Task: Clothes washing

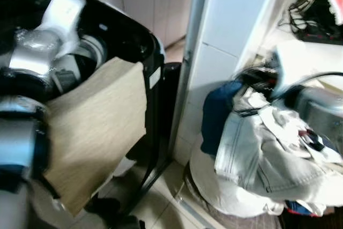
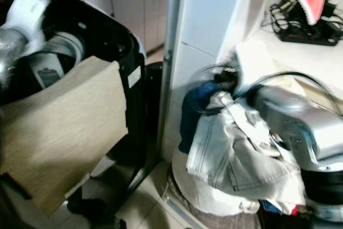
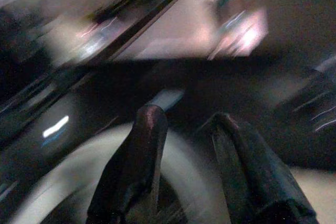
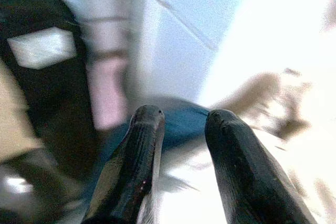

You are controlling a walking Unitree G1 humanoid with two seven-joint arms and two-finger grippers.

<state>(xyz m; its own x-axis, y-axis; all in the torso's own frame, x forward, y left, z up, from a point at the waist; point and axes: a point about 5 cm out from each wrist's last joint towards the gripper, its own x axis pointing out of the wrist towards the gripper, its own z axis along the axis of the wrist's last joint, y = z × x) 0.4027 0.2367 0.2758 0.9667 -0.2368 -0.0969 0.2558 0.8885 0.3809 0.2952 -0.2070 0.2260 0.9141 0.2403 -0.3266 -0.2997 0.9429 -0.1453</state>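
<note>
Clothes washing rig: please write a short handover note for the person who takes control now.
Left tool: open, holding nothing, above the black washing machine.
Right tool: open, holding nothing, pointing at the laundry pile.
Things: a beige cardboard sheet covers the machine's front edge. A pale denim garment and a dark blue garment lie heaped on a white basket beside the white pillar.
Done: apparently no laundry loaded yet.
Left: load the heap.

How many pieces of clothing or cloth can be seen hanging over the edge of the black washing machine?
0: the beige sheet over the front rim of the black washing machine is cardboard. Clothes may lie hidden inside the drum.
</note>
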